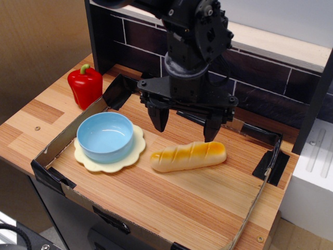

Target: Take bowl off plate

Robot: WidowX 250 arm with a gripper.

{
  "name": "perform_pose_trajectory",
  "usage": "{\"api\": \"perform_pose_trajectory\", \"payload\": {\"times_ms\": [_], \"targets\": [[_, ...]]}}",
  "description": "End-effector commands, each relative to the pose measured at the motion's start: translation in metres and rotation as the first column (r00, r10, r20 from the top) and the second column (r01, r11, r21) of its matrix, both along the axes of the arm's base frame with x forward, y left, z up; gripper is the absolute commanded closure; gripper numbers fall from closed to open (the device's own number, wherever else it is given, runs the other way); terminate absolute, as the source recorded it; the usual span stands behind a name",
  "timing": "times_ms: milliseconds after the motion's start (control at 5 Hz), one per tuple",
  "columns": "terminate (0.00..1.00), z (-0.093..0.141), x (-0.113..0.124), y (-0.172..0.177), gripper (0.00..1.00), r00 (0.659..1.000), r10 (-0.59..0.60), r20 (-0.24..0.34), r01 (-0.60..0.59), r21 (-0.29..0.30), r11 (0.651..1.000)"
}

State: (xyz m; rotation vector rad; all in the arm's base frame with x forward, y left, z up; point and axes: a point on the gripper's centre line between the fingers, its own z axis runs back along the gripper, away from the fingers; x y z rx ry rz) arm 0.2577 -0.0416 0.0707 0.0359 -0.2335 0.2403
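Note:
The light-blue bowl (105, 137) sits upright on the cream scalloped plate (134, 155) at the left of the wooden tray area. My gripper (186, 125) hangs open and empty above the board, to the right of and behind the bowl. Its two black fingers (159, 117) point down and stand wide apart. They are above the bread roll and touch nothing.
A long bread roll (189, 155) lies right of the plate, under the gripper. A red bell pepper (85, 85) stands at the back left outside the low cardboard rim (61, 144). A dark brick wall (270, 78) rises behind.

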Motion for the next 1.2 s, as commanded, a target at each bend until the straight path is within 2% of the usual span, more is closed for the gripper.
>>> {"api": "perform_pose_trajectory", "payload": {"times_ms": [0,200,400,600,1000], "targets": [[0.00,0.000,0.000,0.000,0.00,1.000,0.000,0.000,0.000,0.000,1.000],[0.00,0.024,-0.011,0.020,0.00,0.997,0.069,0.042,-0.068,-0.017,0.998],[0.00,0.039,-0.023,0.044,0.00,0.978,0.187,0.090,-0.185,-0.031,0.982],[0.00,0.039,-0.036,0.074,0.00,0.948,0.303,0.100,-0.302,-0.016,0.953],[0.00,0.018,-0.052,0.123,0.00,0.922,0.381,0.066,-0.383,0.024,0.923]]}}
